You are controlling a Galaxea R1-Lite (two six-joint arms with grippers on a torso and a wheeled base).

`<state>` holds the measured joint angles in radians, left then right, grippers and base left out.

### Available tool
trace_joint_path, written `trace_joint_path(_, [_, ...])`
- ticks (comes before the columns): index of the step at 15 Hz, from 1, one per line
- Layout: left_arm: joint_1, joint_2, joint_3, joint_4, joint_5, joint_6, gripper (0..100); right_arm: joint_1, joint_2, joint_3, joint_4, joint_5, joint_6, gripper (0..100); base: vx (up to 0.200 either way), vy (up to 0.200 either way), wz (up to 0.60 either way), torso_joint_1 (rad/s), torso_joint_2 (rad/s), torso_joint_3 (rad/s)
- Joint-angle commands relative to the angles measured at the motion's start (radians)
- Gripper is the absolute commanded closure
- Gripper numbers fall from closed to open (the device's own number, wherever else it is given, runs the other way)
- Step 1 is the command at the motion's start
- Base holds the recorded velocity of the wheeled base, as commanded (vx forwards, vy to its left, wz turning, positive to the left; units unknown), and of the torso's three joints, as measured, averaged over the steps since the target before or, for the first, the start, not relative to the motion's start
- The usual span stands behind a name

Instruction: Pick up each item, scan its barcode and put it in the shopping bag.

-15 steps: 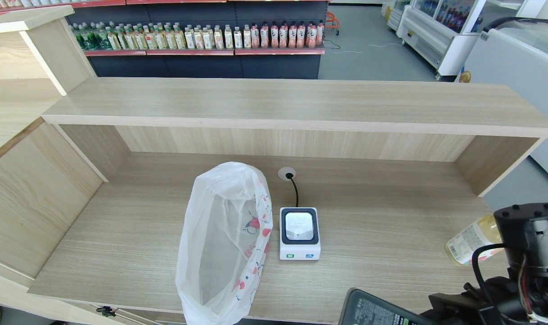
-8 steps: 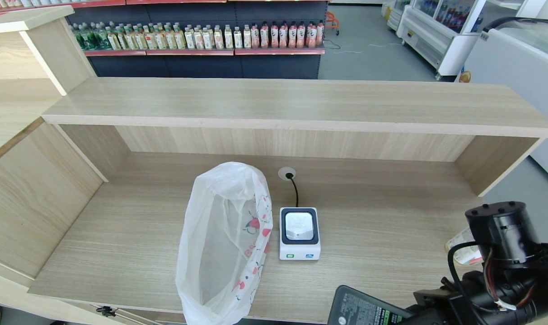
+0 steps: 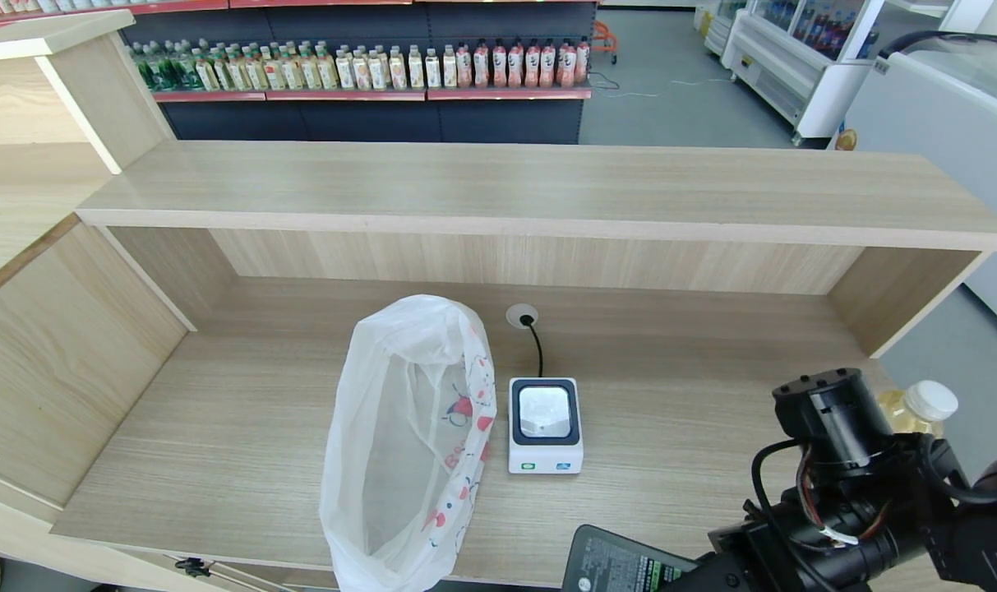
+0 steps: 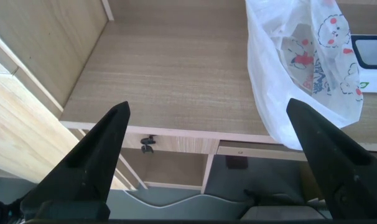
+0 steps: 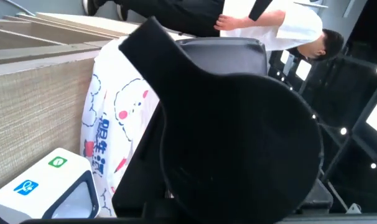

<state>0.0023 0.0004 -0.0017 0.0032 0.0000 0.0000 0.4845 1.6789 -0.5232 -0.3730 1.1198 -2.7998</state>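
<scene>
A bottle (image 3: pixel 917 405) of pale yellow liquid with a white cap is showing at the right edge of the table (image 3: pixel 695 370), partly hidden behind the right arm (image 3: pixel 843 469). The right pincer is being blocked from sight, so I cannot tell whether it is apart or together. Mid-table, a white scanner (image 3: pixel 545 423) is sitting just beside an open white bag (image 3: pixel 408 444) on its left. The left pincer (image 4: pixel 207 106) is hanging wide apart over the table's near edge, left of the bag.

Bottle (image 3: pixel 917 404): clear, pale yellow liquid, white cap, at the counter's (image 3: pixel 679 411) right end, mostly hidden.
Bag (image 3: pixel 408 444): thin white plastic, pink-red cartoon print, standing open-mouthed, just left of scanner.
Scanner (image 3: pixel 545 425): white box, glass window facing up, mid-counter.
</scene>
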Motion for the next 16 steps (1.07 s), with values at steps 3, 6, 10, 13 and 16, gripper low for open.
trace_joint_path(3, [0.001,0.0,0.0,0.0,0.0,0.0,0,0.0,0.064,-0.084,-0.001,0.002,-0.08,100,0.0,0.0,0.0,0.0,0.0,0.0])
trace_joint_path(6, [0.001,0.0,0.0,0.0,0.0,0.0,0,0.002,0.1,-0.141,-0.004,0.003,-0.076,100,0.0,0.0,0.0,0.0,0.0,0.0])
trace_joint_path(10, [0.001,0.0,0.0,0.0,0.0,0.0,0,0.002,0.117,-0.162,-0.006,0.005,-0.079,100,0.0,0.0,0.0,0.0,0.0,0.0])
trace_joint_path(13, [-0.001,0.0,0.0,0.0,0.0,0.0,0,0.002,0.123,-0.166,-0.006,0.008,-0.079,100,0.0,0.0,0.0,0.0,0.0,0.0])
trace_joint_path(16, [0.001,0.0,0.0,0.0,0.0,0.0,0,0.003,0.128,-0.166,-0.006,0.014,-0.079,100,0.0,0.0,0.0,0.0,0.0,0.0])
